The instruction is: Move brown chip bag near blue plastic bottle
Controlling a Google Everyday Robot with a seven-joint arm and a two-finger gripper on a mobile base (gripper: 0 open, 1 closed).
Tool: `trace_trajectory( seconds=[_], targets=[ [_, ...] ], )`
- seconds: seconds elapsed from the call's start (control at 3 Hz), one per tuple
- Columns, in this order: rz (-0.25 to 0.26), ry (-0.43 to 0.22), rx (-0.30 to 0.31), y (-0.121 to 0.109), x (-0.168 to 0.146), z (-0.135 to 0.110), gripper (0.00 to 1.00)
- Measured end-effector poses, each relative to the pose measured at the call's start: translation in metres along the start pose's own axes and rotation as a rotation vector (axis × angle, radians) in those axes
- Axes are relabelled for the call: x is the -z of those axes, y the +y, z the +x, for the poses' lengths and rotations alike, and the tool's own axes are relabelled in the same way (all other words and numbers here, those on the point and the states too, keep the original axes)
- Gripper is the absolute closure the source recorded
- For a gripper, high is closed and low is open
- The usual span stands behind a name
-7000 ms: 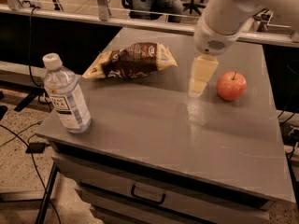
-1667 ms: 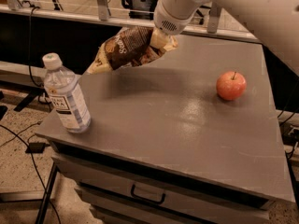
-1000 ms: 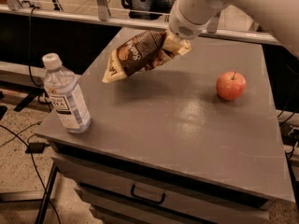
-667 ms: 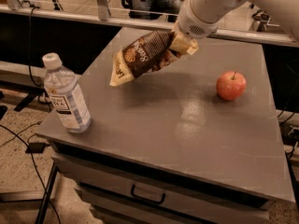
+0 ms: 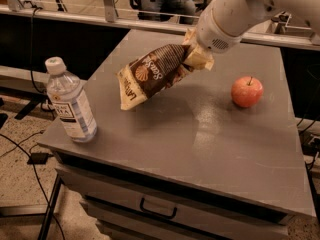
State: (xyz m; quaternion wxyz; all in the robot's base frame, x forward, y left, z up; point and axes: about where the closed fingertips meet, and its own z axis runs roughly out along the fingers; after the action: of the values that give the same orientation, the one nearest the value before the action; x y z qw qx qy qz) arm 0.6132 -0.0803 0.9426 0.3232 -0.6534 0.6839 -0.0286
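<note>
The brown chip bag [image 5: 152,74] hangs in the air above the grey table [image 5: 200,149], tilted with its cream lower end down to the left. My gripper [image 5: 197,54] is shut on the bag's upper right end, above the table's middle. The blue plastic bottle [image 5: 70,101] stands upright near the table's front left corner, with a white cap and white label. The bag's low end is a short way to the right of the bottle and does not touch it.
A red apple [image 5: 246,91] sits on the right side of the table. The table has drawers with a handle [image 5: 158,210] in front. A railing and dark panels run behind the table. Cables lie on the floor at left.
My gripper took hold of the bag, lifted it off the table's back left, and has carried it toward the front and lower, closer to the table's middle. Bottle and apple have not moved.
</note>
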Motion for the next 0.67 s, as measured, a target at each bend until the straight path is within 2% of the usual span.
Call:
trace_trajectory(
  seconds=[0.33,0.67],
  targets=[
    [-0.005,-0.066,0.039,0.0190,-0.0036,-0.0025,1.00],
    [0.002,-0.087,0.066,0.0237,-0.0021,-0.0037,1.00]
  ],
)
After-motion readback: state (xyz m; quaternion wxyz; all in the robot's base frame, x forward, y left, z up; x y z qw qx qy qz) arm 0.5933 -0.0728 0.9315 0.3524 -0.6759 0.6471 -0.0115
